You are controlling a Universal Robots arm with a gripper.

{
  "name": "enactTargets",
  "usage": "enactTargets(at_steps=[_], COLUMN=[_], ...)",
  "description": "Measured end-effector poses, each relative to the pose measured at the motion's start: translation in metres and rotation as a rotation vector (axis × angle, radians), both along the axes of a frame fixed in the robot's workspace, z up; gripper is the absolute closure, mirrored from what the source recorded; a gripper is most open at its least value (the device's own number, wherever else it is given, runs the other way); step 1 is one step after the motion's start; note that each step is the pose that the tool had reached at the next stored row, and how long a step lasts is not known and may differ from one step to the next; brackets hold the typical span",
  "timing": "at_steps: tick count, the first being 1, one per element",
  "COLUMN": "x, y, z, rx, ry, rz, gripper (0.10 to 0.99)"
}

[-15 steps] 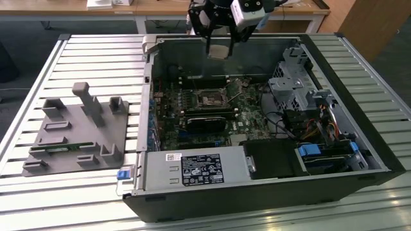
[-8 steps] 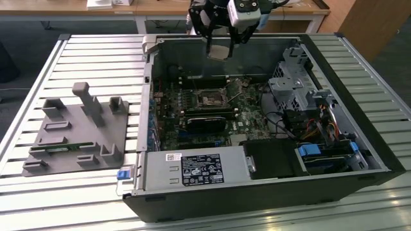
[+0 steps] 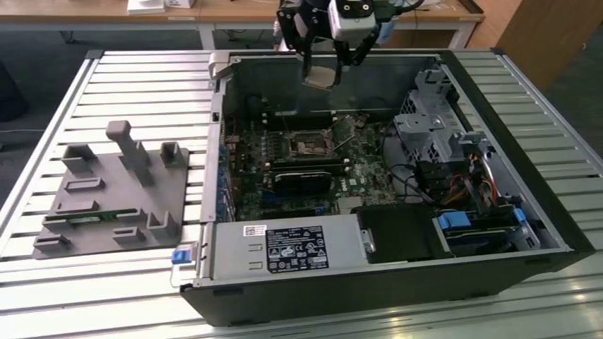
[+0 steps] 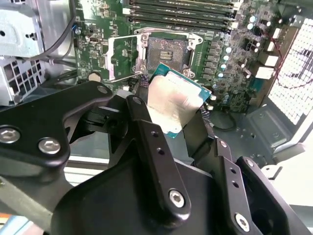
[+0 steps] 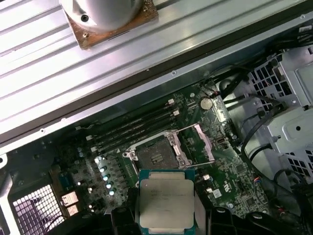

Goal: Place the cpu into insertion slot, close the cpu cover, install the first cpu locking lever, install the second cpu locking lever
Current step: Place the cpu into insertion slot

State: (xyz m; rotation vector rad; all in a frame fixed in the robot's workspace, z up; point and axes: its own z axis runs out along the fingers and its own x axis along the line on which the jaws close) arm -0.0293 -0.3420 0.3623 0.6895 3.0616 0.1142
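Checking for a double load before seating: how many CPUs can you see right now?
1. The cpu is held in the gripper above the open case; the insertion slot is empty. Parts of the case interior are hidden.

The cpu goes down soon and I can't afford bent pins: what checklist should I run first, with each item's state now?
1. cpu clamped in gripper: ok.
2. insertion slot empty: ok.
3. cpu cover swung open off the slot: ok.
4. cpu down at the slot: not ok, it hangs high above the case.
5. Both locking levers clear of the slot: cannot tell.
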Motion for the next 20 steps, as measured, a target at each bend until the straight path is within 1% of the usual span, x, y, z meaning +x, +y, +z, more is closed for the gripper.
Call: enactTargets(at_steps=[4,20], x=[-0.0012,-0.0034], y=[0.0,0.0], z=[-0.0001,-0.0005], rx=[0.0,0.0], ry=[0.0,-0.0001], rz=[-0.051,-0.201], gripper=[0.553,0.553])
